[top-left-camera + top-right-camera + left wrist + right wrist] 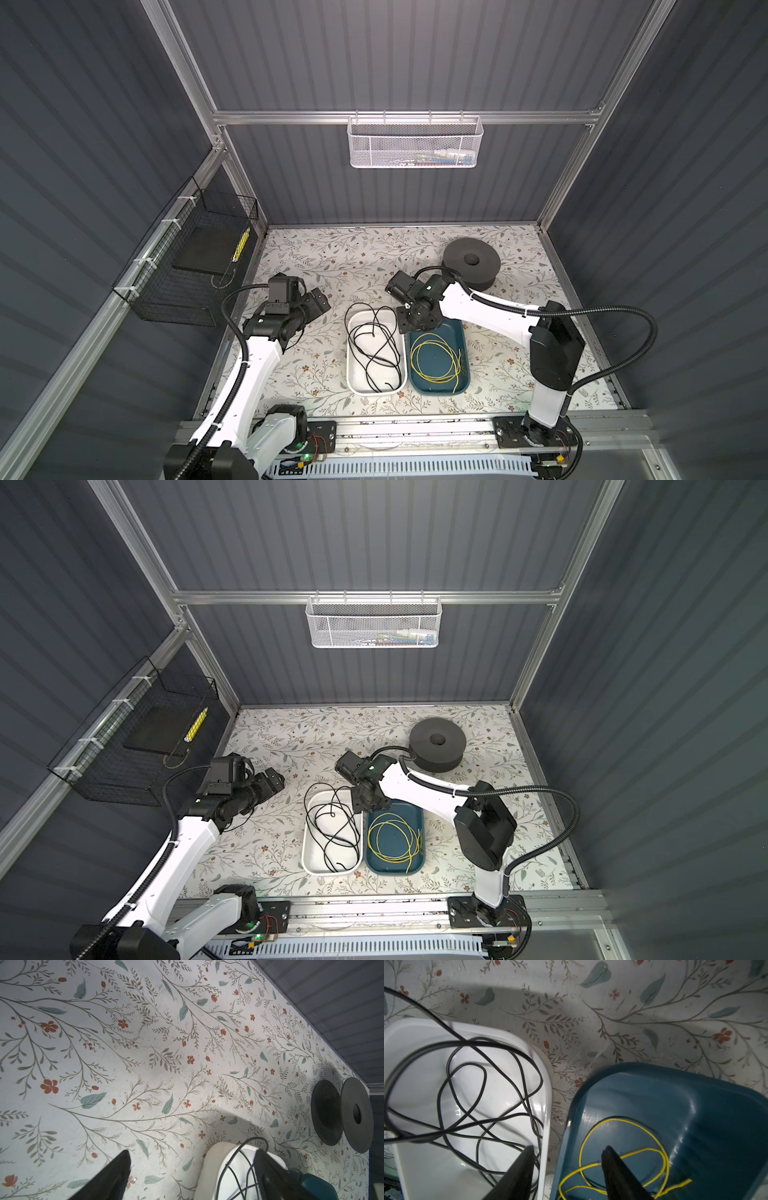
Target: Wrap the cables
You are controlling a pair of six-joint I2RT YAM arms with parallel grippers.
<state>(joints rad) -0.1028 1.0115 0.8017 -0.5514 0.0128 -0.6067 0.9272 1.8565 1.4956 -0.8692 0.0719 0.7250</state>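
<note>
Your right gripper (569, 1148) hangs spread and empty at the white tray (548, 1093) rim, left gripper (192, 1152) spread too; close the right one on the adjoining tray rims.

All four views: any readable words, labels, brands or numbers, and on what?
No text can be read.
The items in the white basket: blurred, unreadable.
The yellow strip in the black basket: dark marks, too small to read.
</note>
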